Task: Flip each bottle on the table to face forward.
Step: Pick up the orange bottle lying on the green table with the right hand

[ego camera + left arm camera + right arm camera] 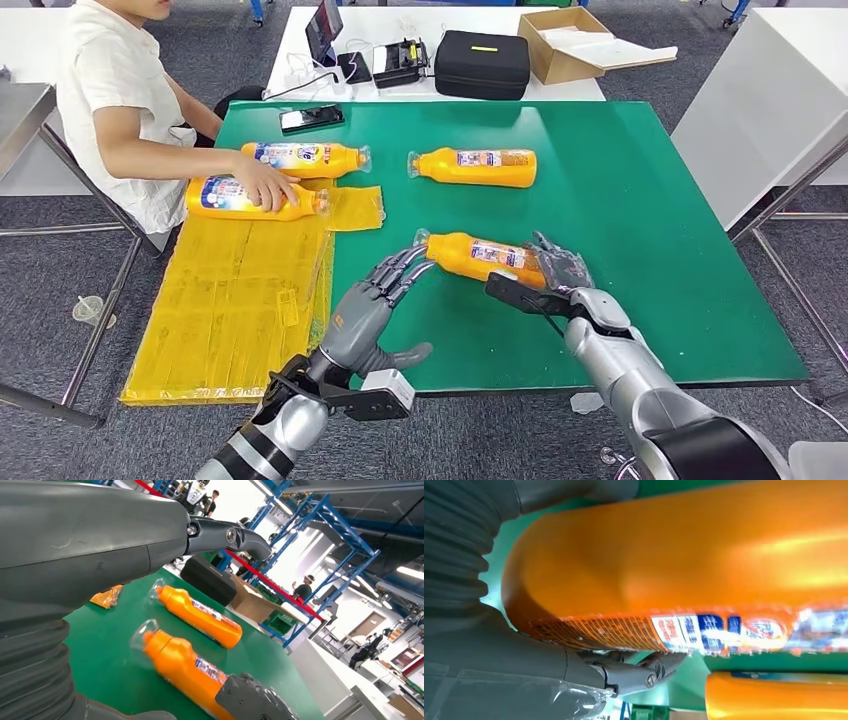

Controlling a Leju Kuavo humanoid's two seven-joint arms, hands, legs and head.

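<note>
A: Where was the near bottle [480, 257] when you stopped the frame?

B: It lay on its side on the green table [640, 260], directly between your two hands. Its long axis ran across you: clear cap toward your left, base toward your right. The label strip faced up and slightly away from you in the head view.

A: Which hand was closer?

B: Your right hand [553, 275] was already on it. You had it clasped round the base end, fingers over the top and thumb below, so that hand held the bottle. In the right wrist view the orange body filled the space against the palm, though the blur left me unsure how firm the grip was.

A: And the left?

B: Your left hand [375, 305] held nothing. Its fingers were stretched out and apart, the tips at the cap end of the bottle; whether they touched the neck or sat just short of it, you couldn't tell from the head view. The left wrist view showed the cap end below the fingers.

A: The others?

B: The far bottle [475, 167] lay parallel beyond it, cap also toward your left. Two more bottles [300, 157] lay at the left edge, and a person's hand [262, 185] rested on one.

A: So the roll?

B: You'd have turned it about that crosswise axis, I'd judge, right hand driving, left steadying the neck.
</note>
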